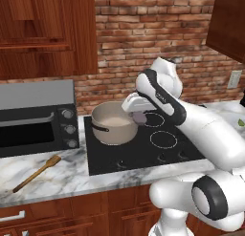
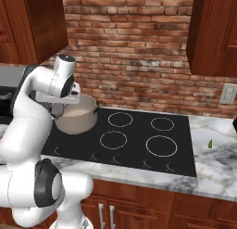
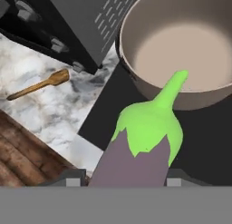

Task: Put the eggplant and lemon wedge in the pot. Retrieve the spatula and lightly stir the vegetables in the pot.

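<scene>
1. Nearest the hand camera, the eggplant (image 3: 145, 150) sat between the gripper (image 3: 121, 181) fingers, which were closed on its purple body; its green stem end pointed toward the pot (image 3: 158, 89).
2. From the left base view, the gripper (image 1: 135, 116) hung just beside the pot's (image 1: 114, 131) right rim, above the black cooktop (image 1: 143, 149), with a bit of purple eggplant (image 1: 139, 118) visible below the hand.
3. That pot stood on the cooktop's rear left burner, its pale inside bare and its dark handle facing the toaster oven (image 1: 36, 116).
4. On the marble counter (image 1: 57, 175) in front of the oven lay the spatula (image 1: 37, 173), well apart from the pot, its paddle head toward the cooktop.
5. In the right base view, the lemon wedge (image 2: 210, 143) lay on the counter (image 2: 217, 163) to the right of the cooktop (image 2: 139, 144), far from the pot (image 2: 76, 117).
6. Behind everything ran a brick wall (image 2: 129, 52).
</scene>
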